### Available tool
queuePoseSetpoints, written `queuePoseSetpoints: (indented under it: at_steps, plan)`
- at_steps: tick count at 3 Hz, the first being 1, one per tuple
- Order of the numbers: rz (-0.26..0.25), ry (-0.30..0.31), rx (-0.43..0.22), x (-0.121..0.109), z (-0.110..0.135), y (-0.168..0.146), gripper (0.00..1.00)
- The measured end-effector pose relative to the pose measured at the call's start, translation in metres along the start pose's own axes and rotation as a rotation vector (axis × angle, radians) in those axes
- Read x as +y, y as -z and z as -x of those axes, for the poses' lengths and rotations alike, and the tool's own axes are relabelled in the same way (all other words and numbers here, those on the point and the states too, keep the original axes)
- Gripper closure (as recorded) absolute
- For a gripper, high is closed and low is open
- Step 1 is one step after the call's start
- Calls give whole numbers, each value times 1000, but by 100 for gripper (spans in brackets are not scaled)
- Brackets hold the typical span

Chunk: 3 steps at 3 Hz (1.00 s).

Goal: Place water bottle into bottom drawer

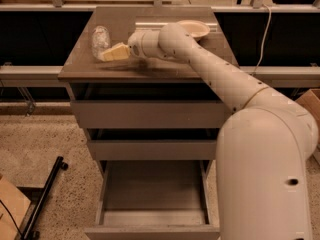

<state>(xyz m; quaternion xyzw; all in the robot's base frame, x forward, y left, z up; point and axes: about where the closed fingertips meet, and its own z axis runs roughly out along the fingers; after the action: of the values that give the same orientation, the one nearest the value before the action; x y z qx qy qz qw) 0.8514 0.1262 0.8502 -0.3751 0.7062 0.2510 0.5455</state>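
Note:
The water bottle (100,40), small and clear, lies on the cabinet top near its left edge. My gripper (106,56) reaches across the top from the right, and its cream tip is right at the bottle's near side, touching it or nearly so. The bottom drawer (155,219) is pulled open below, and its long tray shows a plain floor with nothing in it. The two upper drawers are only slightly out.
A shallow cream-white bowl (193,29) stands on the cabinet top (90,69) at the back right, behind my arm. A black bar (45,199) lies on the speckled floor at the left, beside a cardboard box (10,209). My robot body fills the lower right.

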Motion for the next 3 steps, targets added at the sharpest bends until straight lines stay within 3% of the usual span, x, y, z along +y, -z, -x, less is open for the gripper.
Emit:
queuePoseSetpoints:
  at_steps: [1, 2, 3]
  plan:
    - [45, -10, -42, 13, 10, -24, 0]
    - [115, -14, -44, 34, 15, -51, 0]
    - [131, -15, -18, 40, 7, -66, 18]
